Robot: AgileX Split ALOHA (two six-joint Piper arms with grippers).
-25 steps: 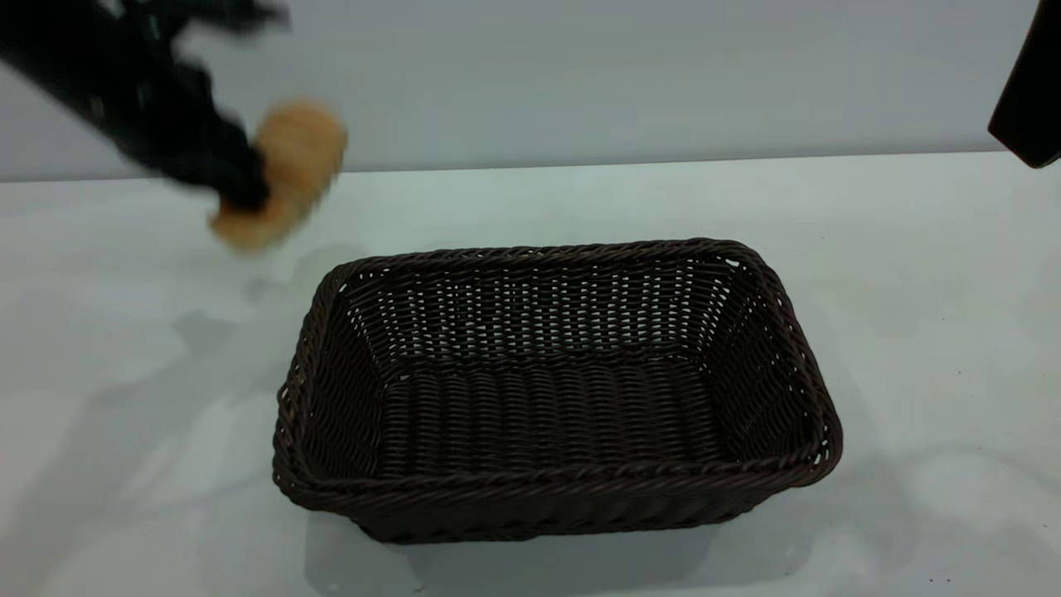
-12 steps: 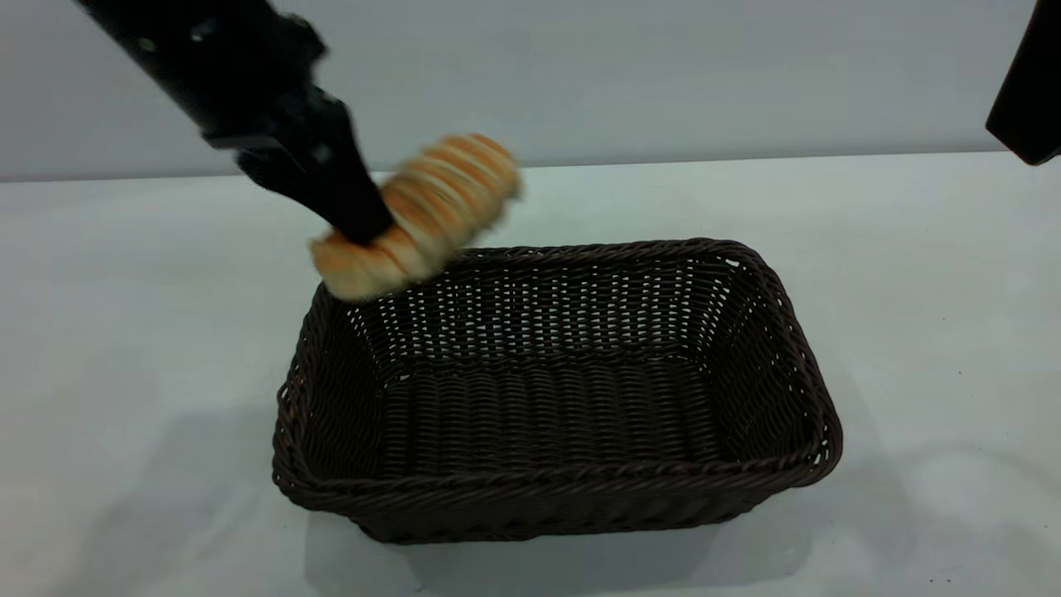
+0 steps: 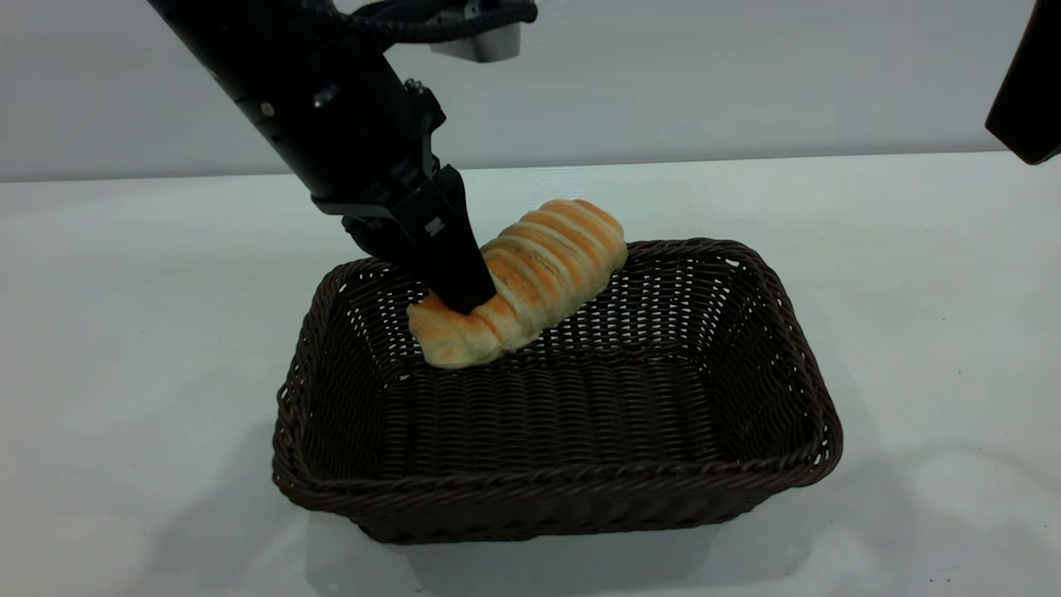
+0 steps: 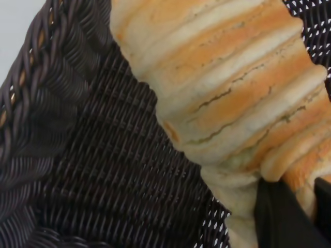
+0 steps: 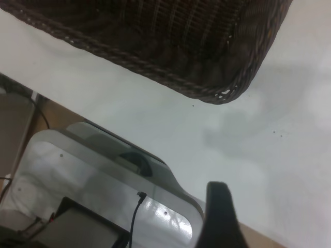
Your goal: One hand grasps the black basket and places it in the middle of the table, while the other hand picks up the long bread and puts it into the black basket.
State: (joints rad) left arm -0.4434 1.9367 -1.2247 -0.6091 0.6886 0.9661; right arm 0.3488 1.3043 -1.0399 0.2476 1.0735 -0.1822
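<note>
The black basket (image 3: 564, 485) stands in the middle of the table (image 3: 124, 332). My left gripper (image 3: 464, 303) is shut on the long bread (image 3: 530, 269) and holds it tilted over the basket's back left part, the lower end just inside the rim and above the floor. In the left wrist view the bread (image 4: 232, 88) fills the right part, with the basket's weave (image 4: 103, 170) to its left and a dark finger (image 4: 279, 217) pressed into the loaf. My right gripper (image 3: 1028, 91) hangs parked high at the far right, away from the basket.
The right wrist view shows a corner of the basket (image 5: 155, 36), bare white table (image 5: 289, 155), and beyond the table's edge a grey-white device with a cable (image 5: 103, 170). A plain grey wall (image 3: 746, 75) runs behind the table.
My left gripper has carried the bread from the far left of the table, rightward, to over the basket's back left part. The basket and right arm have not moved.
</note>
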